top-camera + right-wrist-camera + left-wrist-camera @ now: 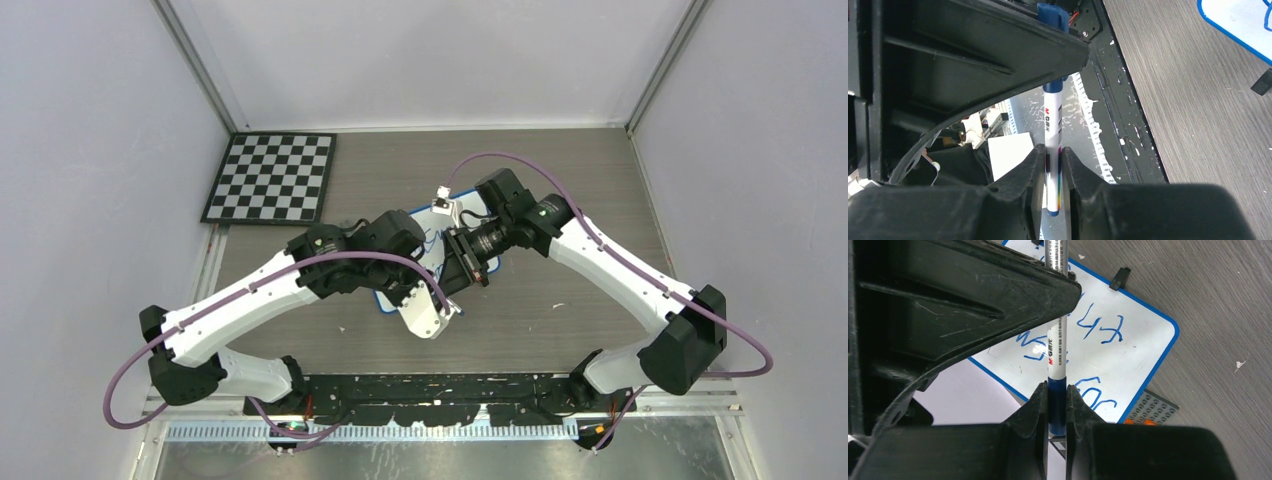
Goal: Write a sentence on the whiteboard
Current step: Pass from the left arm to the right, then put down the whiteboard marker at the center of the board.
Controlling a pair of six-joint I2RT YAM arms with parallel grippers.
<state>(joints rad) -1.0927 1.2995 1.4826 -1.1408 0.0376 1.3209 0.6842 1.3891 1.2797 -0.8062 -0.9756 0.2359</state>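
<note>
Marker [1057,355] shows red "M&G"; whiteboard [1153,347] carries blue sentence [1110,332].

**Soft overhead light up top, dark claws crowding both wrist views**

Top view first: bright, flat and even, with light falling from above. The arms [250,300] throw only faint, soft-edged shadows on the desk [560,330]. The walls [90,180] wash out to pale lilac, and fine detail is coarse.

Left wrist view: the left claw [1056,400] looms black and slightly soft. The print on the marker [1057,347] and the sentence [1105,330] read crisp, and the whiteboard [1148,335] shows a mild sheen.

Right wrist view: the right claw [1052,160] sits in deep shadow, the desk grain is sharp, and the whiteboard corner glares white.
</note>
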